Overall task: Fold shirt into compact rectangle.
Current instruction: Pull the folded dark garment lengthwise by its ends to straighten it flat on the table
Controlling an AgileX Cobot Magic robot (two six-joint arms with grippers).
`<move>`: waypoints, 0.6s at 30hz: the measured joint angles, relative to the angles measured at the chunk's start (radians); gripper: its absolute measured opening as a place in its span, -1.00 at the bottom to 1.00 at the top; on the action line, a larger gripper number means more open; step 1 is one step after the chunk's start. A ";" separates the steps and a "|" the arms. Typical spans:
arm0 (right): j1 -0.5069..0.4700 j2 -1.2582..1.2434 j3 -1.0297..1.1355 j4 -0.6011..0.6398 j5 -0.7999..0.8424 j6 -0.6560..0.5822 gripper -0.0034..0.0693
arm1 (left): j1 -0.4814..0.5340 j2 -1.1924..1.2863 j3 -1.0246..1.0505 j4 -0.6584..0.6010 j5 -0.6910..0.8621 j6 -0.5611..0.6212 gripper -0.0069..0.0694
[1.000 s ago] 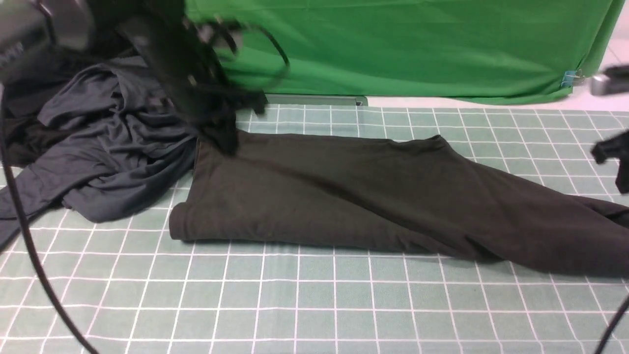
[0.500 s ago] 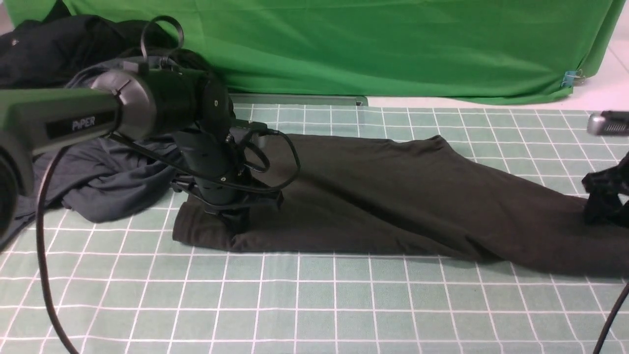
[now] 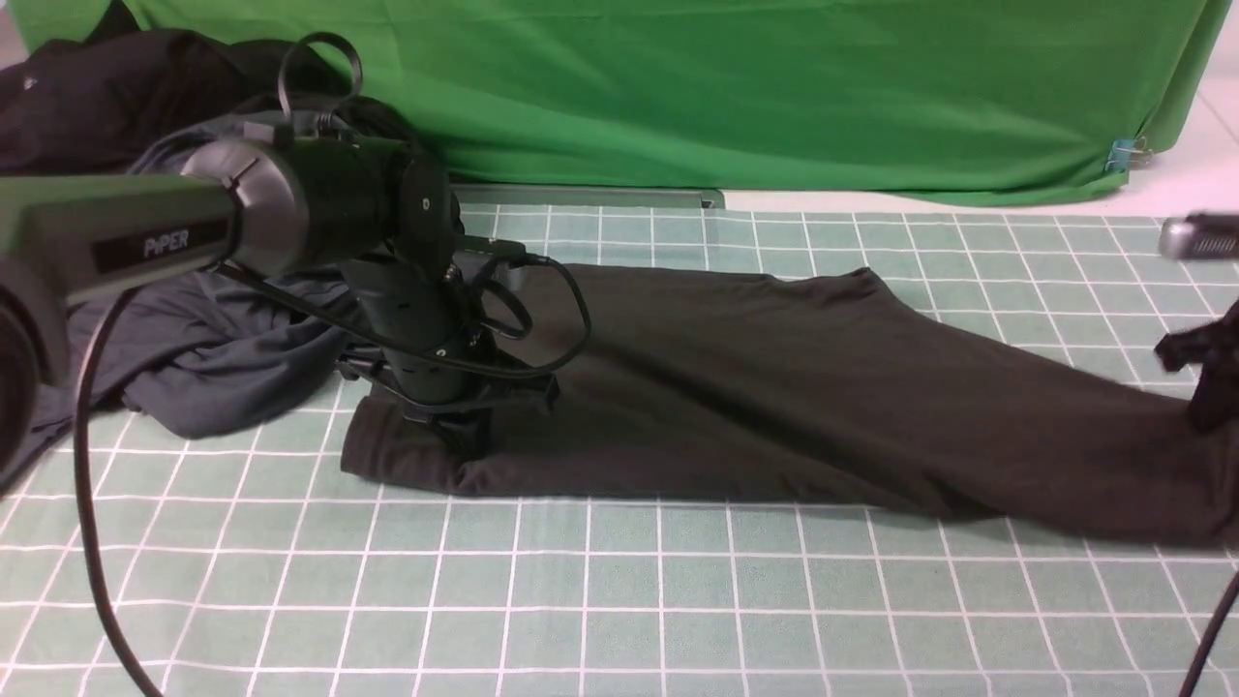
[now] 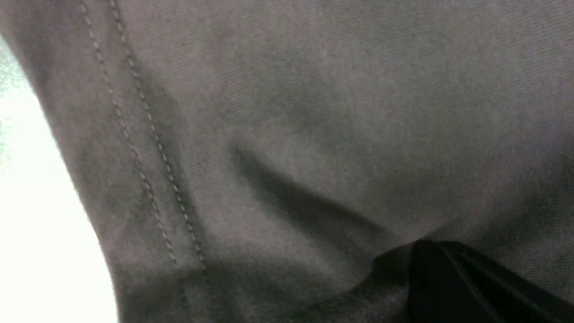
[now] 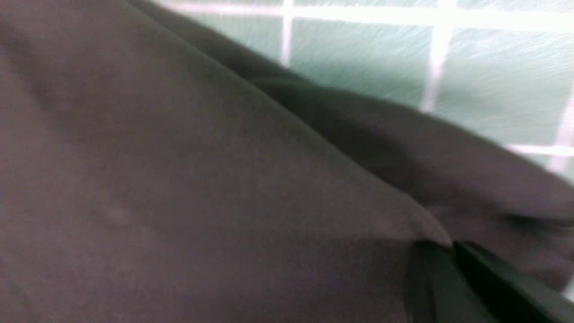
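Left gripper (image 3: 471, 443) is pinching shirt (image 3: 774, 387) shut at centre-left of frame, while right gripper (image 3: 1212, 411) is clamping its far-right end.

A blue-grey garment (image 3: 213, 358) lies in a crumpled heap just beside the left jaws, on the side away from the right jaws. Behind it, farther from the left jaws, a black garment (image 3: 106, 97) is bunched up too. The worktop (image 3: 619, 600) under both jaws is pale green with white lines that make squares. A big green curtain (image 3: 774, 97) hangs well behind both jaws. A small blue clip (image 3: 1123, 153) sits on its edge, far behind the right jaws. A grey metal strip (image 3: 590, 196) lies at the curtain's foot.
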 joint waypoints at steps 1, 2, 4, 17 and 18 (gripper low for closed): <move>0.000 -0.007 -0.011 -0.010 -0.004 0.000 -0.84 | 0.000 0.001 0.000 0.000 0.000 0.000 -0.83; 0.000 -0.009 -0.027 -0.023 -0.015 0.000 -0.84 | 0.000 0.001 0.000 0.000 0.000 0.000 -0.83; 0.000 -0.006 -0.036 -0.034 -0.048 -0.003 -0.84 | 0.000 0.001 0.000 0.000 0.000 0.000 -0.83; 0.000 0.063 -0.043 -0.165 -0.135 0.080 0.15 | 0.000 -0.006 -0.001 -0.008 0.005 0.004 -0.83; 0.000 0.048 -0.049 -0.185 -0.111 0.098 0.25 | 0.000 -0.010 0.000 -0.008 0.009 -0.003 -0.83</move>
